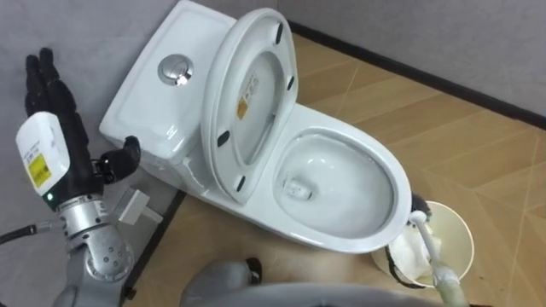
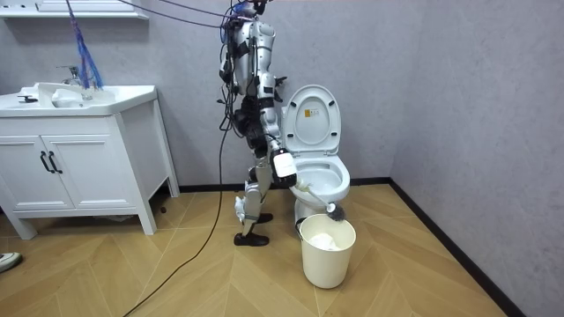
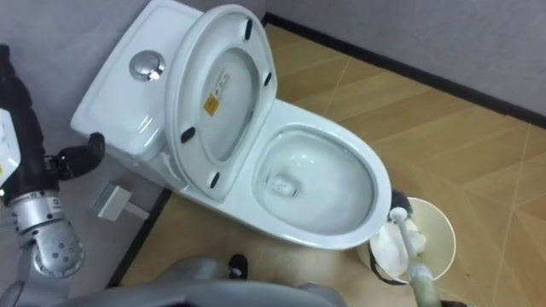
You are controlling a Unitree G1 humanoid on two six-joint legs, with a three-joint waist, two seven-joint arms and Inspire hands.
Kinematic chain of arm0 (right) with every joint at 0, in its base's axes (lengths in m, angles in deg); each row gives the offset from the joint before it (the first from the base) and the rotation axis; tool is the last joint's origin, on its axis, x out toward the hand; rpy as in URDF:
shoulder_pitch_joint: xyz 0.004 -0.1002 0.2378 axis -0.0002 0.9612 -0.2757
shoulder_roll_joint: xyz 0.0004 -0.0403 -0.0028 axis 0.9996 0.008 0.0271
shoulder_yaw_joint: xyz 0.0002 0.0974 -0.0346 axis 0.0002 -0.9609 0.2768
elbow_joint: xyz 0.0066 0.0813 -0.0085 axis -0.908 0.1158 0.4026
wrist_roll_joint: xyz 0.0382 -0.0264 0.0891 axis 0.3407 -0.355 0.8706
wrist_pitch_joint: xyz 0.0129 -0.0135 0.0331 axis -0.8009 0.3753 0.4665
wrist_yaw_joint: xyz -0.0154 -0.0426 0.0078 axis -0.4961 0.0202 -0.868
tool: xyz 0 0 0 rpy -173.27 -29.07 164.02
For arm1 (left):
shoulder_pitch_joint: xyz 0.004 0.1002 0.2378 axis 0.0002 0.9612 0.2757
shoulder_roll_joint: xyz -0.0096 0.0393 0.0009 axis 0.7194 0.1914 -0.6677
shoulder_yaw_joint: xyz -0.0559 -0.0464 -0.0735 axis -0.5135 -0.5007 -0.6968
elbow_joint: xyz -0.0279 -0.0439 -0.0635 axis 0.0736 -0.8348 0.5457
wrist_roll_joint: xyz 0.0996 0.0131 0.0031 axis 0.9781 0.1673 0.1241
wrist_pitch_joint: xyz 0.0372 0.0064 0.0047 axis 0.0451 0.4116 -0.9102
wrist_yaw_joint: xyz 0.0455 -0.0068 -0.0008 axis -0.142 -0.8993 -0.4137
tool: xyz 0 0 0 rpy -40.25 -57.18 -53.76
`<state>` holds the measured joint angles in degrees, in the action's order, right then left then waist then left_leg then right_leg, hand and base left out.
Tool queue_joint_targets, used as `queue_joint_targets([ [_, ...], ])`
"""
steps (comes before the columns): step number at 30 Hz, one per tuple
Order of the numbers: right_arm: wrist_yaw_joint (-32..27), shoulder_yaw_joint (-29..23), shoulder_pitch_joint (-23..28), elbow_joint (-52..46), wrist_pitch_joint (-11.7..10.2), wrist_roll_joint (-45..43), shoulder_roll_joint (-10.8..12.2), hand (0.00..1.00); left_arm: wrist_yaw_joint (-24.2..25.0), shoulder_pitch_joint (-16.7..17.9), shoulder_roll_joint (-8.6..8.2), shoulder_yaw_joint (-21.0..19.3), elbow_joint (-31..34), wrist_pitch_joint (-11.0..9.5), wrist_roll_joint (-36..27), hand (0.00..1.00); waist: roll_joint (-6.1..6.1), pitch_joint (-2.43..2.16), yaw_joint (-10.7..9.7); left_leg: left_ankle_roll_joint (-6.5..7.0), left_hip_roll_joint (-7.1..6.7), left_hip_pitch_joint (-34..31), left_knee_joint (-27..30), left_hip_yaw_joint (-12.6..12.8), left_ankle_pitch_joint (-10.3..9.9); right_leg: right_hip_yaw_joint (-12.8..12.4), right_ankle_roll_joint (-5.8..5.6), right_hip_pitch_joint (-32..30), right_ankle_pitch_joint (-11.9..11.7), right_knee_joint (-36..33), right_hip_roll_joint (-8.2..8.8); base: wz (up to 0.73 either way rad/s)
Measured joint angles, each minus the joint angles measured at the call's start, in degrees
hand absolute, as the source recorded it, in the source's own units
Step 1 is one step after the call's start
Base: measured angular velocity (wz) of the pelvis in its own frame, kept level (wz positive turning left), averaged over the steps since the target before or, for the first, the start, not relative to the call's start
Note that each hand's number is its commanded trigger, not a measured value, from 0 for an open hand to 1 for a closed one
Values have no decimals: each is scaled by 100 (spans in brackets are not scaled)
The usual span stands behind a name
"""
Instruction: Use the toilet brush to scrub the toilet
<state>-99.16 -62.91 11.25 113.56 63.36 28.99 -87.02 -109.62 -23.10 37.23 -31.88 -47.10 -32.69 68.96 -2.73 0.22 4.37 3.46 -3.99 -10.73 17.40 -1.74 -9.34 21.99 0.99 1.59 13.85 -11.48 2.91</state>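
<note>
Item: toilet, lid and seat both raised against the tank; bowl open.
Brush: outside the bowl, head low over the bin's near rim, just off the toilet's front, handle slanting up toward the robot.
Bin: on the floor, touching or nearly touching the toilet's front; something white inside.
Right hand: in the room view, closed round the brush handle's upper end.
Left hand: raised beside the tank, fingers straight, thumb out, holding nothing.
Stance: beside the toilet, leaning toward it.
Stage: brushing not begun, by my reading; the head must be lifted over the bowl's rim.
Hazard: too low a lift could catch the bin's rim and tip it, or strike the bowl's outside.
Hazard: the left hand is near the seat — a nudge might drop it onto the bowl.
Hazard: drips on the wood floor in transit.
</note>
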Motion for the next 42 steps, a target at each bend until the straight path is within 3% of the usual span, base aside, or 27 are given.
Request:
queue_joint_targets([
  [5,4,-564,-17,-62,-33,1099,21,100,-323,8,-21,12,-20,-63,-18,0,-3,-5,-124,-3,-18,43,-6,-4,-2,3,-2,55,25,6,11,3],
  [9,51,-822,-8,-231,-9,1896,22,100,-313,20,-31,42,-461,-102,-23,0,-12,-8,-211,3,-34,145,-11,7,-4,-25,3,158,43,78,22,-2],
  [15,-24,-924,78,-990,-4,1565,33,100,-20,111,-70,293,-1103,-91,-39,0,-34,0,-316,6,-10,145,-14,93,-4,-158,5,114,41,73,7,-10],
  [17,-157,-861,27,-1230,-7,1371,38,100,65,72,-64,444,-1378,-96,-263,0,-34,-7,-250,11,35,133,-23,204,-10,-259,18,41,32,37,1,-24],
  [22,-386,-797,-1,-2205,-42,-254,75,100,468,31,-97,677,-1949,-101,-392,0,-18,-10,-249,10,62,95,-63,301,-9,-359,20,-74,31,-40,3,-11],
  [26,-523,-680,141,-2959,-248,-1624,114,100,698,17,-79,682,-2023,-156,-361,0,-26,-17,-208,10,58,97,-106,317,-8,-352,19,-89,32,-32,9,-1],
  [28,-508,-475,228,-3285,-465,-2412,111,100,807,41,-76,670,-1990,-182,-359,0,-32,-19,-170,10,58,92,-116,330,-9,-383,18,-94,31,-29,6,-2],
  [31,-381,-183,255,-3649,-546,-3420,82,100,919,9,-72,660,-1994,-273,-364,0,-39,-19,-86,10,57,54,-122,331,-10,-371,18,-137,30,-36,13,0],
  [37,-125,529,227,-3621,-573,-4473,43,100,1117,-98,-67,687,-1996,-311,-389,0,-31,-20,80,10,60,18,-167,347,-8,-385,15,-161,21,-43,17,0],
  [42,-72,602,288,-3406,-582,-4441,-59,100,1196,-178,-33,694,-2004,-319,-580,0,-53,-4,57,11,71,-65,-162,341,-6,-368,15,-242,22,-121,22,0],
])
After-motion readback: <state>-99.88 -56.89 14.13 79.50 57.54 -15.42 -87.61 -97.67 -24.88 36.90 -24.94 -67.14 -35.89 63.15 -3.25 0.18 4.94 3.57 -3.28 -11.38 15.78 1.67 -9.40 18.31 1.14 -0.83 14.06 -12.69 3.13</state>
